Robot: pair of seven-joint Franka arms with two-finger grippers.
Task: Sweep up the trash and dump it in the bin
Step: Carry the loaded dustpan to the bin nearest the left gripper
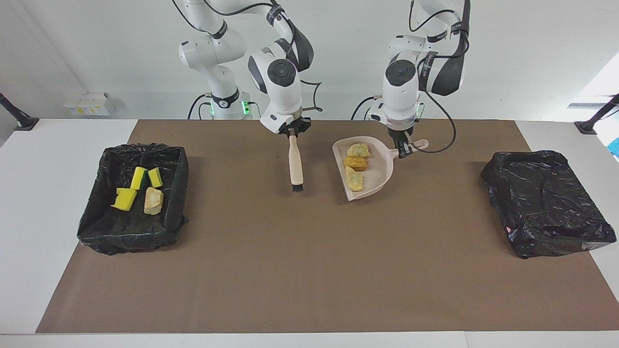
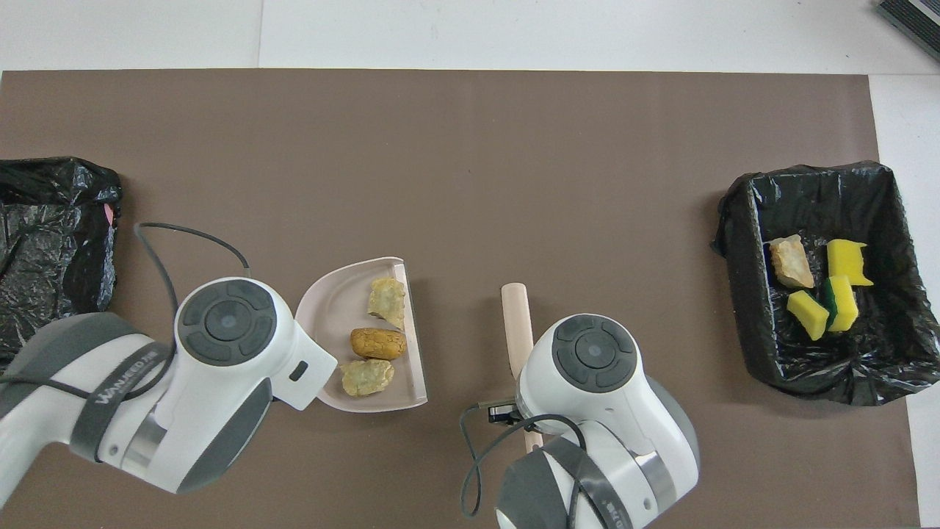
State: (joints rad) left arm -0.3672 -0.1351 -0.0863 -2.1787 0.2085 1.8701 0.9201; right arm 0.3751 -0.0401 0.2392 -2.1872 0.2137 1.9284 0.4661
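Glossy crinkled plastic bin liner [image 1: 133, 232], matt brown mat [image 1: 309, 266]

You've got the left gripper [image 1: 404, 150] clamped on the dustpan [image 1: 382, 170] handle, with three trash lumps [image 1: 355, 163] sitting in the pan. The right gripper [image 1: 293, 133] grips the brush [image 1: 294, 166], bristles pointing down, hanging beside the pan but apart from it. The open bin [image 1: 176, 193] at the right arm's end holds four scraps [image 1: 139, 192]. The other bin [image 1: 546, 208] sits at the left arm's end.
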